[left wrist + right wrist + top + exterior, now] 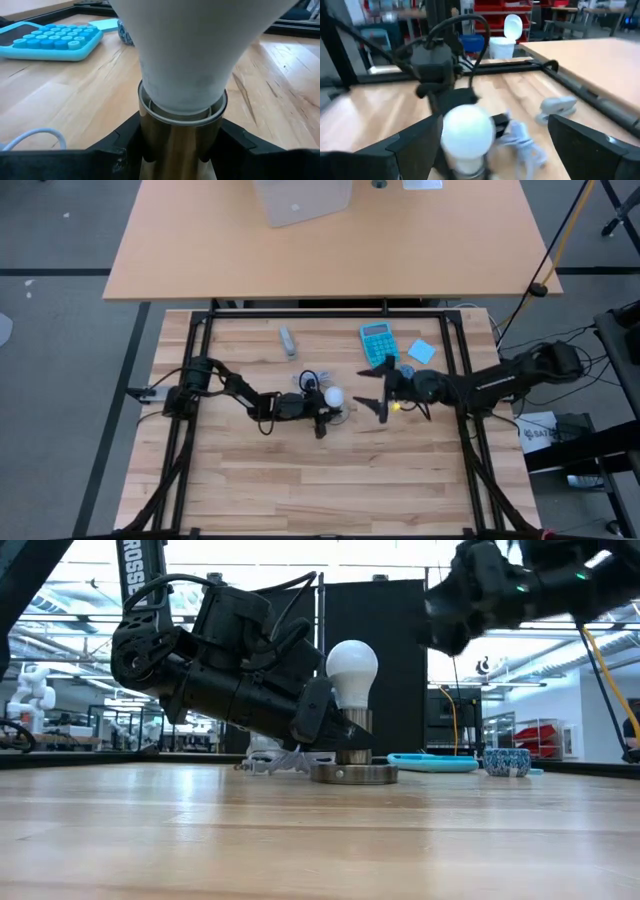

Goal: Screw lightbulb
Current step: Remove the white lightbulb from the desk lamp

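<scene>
Lightbulb (352,668), light, smooth and probably fragile, upright in socket (353,773): left gripper (335,730) clamps the socket collar; right gripper (381,394), fingers wide, moves in from 3 o'clock to grasp the frosted head.

Even, bright light over the high view, shadows faint; the low view is backlit, ceiling lights glaring along the top, the arm (230,670) near-silhouetted; the right gripper is motion-blurred at upper right; the table (75,105) shows soft sheen.
</scene>
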Robot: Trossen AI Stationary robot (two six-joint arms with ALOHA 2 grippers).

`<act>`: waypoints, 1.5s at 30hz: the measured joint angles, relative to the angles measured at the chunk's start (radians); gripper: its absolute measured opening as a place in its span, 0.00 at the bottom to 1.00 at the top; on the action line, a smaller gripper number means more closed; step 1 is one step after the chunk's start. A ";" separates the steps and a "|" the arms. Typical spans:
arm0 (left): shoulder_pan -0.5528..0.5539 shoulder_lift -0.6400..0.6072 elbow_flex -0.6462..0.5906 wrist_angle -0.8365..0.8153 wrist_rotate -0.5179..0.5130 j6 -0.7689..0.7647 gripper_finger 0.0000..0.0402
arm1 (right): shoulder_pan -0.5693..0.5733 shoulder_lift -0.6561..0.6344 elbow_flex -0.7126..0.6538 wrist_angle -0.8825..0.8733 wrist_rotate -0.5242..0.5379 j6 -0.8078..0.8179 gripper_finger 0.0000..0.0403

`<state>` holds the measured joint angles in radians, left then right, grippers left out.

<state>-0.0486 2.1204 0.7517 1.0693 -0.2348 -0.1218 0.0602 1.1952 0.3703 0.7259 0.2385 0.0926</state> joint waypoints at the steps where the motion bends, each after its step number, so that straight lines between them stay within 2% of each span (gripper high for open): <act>1: 0.000 0.000 0.000 0.000 0.000 0.000 0.43 | 0.020 0.008 -0.025 0.042 0.025 0.035 0.88; 7: 0.000 0.000 0.000 0.001 -0.001 0.008 0.43 | 0.122 0.105 -0.093 0.218 0.151 0.152 0.88; 12: 0.000 0.000 0.000 0.001 0.000 0.008 0.47 | 0.156 0.234 -0.030 0.252 0.234 0.152 0.88; 16: 0.000 0.000 0.000 0.000 0.000 0.008 0.45 | 0.159 0.329 0.041 0.251 0.287 0.130 0.88; 24: 0.000 0.000 0.000 -0.002 0.000 0.009 0.43 | 0.158 0.460 0.154 0.252 0.286 0.108 0.88; 28: 0.000 0.000 0.000 -0.002 0.000 0.006 0.43 | 0.156 0.516 0.187 0.253 0.318 0.127 0.88; 33: 0.000 0.000 0.000 -0.002 0.000 0.004 0.43 | 0.155 0.570 0.198 0.332 0.339 0.098 0.87; 37: 0.000 0.000 0.000 -0.002 0.002 0.004 0.43 | 0.150 0.587 0.198 0.355 0.338 0.083 0.81; 42: 0.000 0.000 0.000 -0.003 0.003 0.004 0.43 | 0.150 0.587 0.198 0.357 0.335 0.056 0.65; 45: 0.000 0.000 0.000 -0.003 0.004 0.005 0.43 | 0.149 0.587 0.198 0.356 0.333 0.051 0.63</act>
<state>-0.0486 2.1208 0.7513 1.0666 -0.2306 -0.1173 0.2092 1.7821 0.5686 1.0822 0.5718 0.1433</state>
